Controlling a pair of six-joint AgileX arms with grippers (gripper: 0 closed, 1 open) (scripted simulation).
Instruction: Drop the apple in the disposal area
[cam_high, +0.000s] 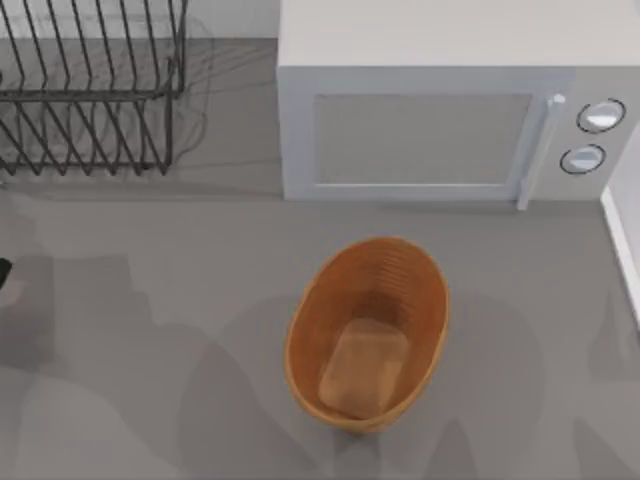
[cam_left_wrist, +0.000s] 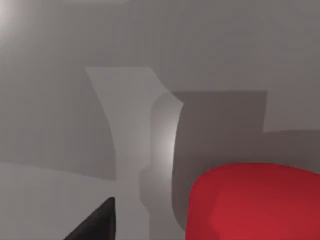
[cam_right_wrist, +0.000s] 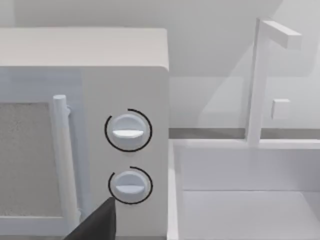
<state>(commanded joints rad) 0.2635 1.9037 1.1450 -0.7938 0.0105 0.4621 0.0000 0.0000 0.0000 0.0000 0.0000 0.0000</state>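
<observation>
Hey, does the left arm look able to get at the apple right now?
Probably yes. In the left wrist view the apple sits close in front of the camera on bare table, next to a dark fingertip of the left claw, with nothing between them. Whether that claw is open cannot be told.

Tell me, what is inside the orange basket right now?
Nothing yet. The basket shows just its own flat, lighter bottom and ribbed walls. The apple is elsewhere, on the grey table beside the left gripper's dark fingertip. The nearest wall's inner side is hidden.
</observation>
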